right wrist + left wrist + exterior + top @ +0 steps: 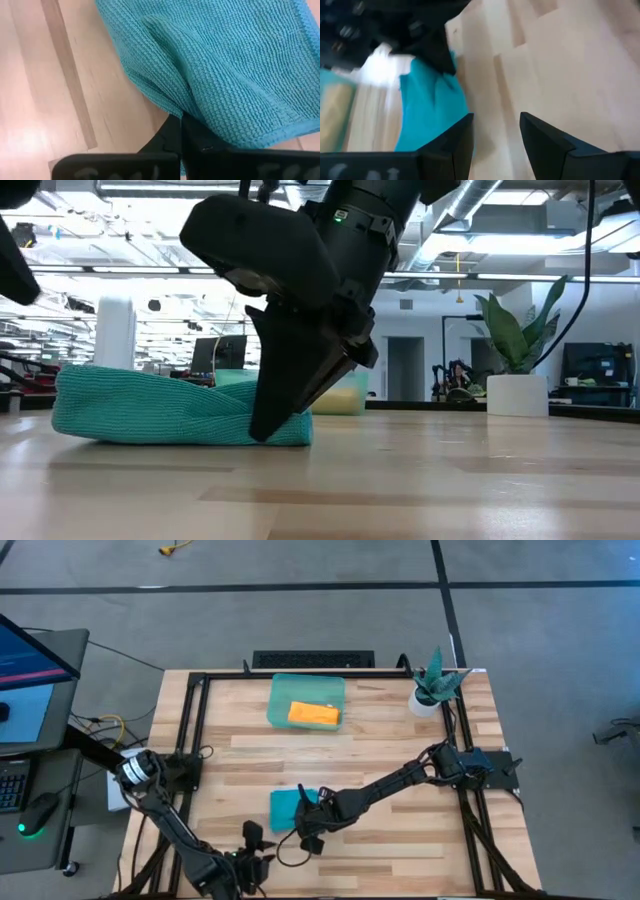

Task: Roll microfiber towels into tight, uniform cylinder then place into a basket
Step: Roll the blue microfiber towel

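Observation:
The teal-blue towel point(290, 807) lies bunched and partly folded on the table near its front middle; it also shows in the low view point(150, 415). My right gripper point(308, 827) is shut on the towel at its right near end point(181, 131). The orange towel point(314, 715) lies rolled up inside the pale-green basket point(280, 690) at the far middle. My left gripper point(252, 836) is open and empty near the table's front edge, just near-left of the teal towel point(432, 107). My right gripper pinches a raised fold of the teal towel point(185, 107) between its two shut fingers, close to the hemmed edge point(280, 135). The fingers point(285, 395) slant down to the table. The towel lies slack on the table, lifted only slightly at the pinch.
A small white pot with a green plant point(432, 690) stands at the far right corner. A black frame rail point(195, 730) runs along the table's left and right sides. Bare wood lies between the teal towel and the basket.

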